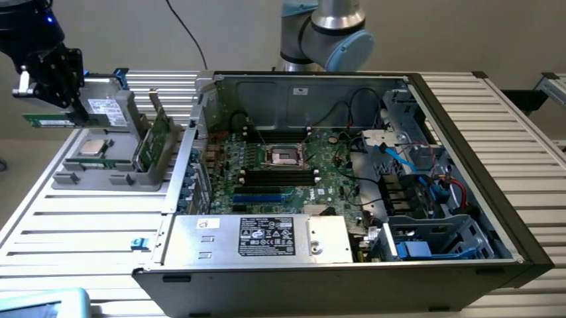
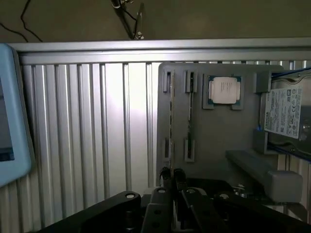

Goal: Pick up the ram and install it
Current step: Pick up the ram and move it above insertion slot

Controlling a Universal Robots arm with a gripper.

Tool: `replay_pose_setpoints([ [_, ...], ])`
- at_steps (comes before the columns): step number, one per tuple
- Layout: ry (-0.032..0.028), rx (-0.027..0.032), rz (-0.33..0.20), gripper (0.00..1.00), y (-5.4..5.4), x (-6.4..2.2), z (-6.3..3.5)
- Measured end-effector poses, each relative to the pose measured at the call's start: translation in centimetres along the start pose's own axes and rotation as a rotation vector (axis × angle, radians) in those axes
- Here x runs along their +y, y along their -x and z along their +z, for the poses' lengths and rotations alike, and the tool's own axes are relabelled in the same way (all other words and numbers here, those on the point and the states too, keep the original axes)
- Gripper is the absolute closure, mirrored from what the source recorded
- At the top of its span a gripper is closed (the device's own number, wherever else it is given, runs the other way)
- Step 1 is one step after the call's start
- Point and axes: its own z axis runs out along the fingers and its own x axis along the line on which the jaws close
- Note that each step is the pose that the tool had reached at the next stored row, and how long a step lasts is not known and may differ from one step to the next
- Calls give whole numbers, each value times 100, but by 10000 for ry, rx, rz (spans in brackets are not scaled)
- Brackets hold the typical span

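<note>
In the exterior view the ram [image 1: 49, 120], a narrow green stick, hangs level above the grey holder tray [image 1: 106, 177], to the exterior view's left of the open computer case [image 1: 460, 132]. My black gripper [image 1: 81, 116] is shut on it from above, near its middle. The empty black memory slots [image 1: 278, 176] lie on the motherboard just below the processor socket [image 1: 285, 156]. In the wrist view my fingertips [image 2: 165, 173] stand close together over the tray [image 2: 218, 141], and a thin edge runs out from between them.
On the tray sit a silver processor chip [image 1: 93, 147] [image 2: 224, 90], a wider green card [image 1: 156, 142] standing upright and a hard drive [image 2: 289, 114]. The arm's base [image 1: 323, 33] stands behind the case. A light blue object [image 1: 40, 306] lies at the ribbed table's corner.
</note>
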Motion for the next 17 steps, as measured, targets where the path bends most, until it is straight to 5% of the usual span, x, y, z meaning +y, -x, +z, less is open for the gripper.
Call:
replay_pose_setpoints([
  [17, 1, -4, -1, 86, -21, -545, -410],
])
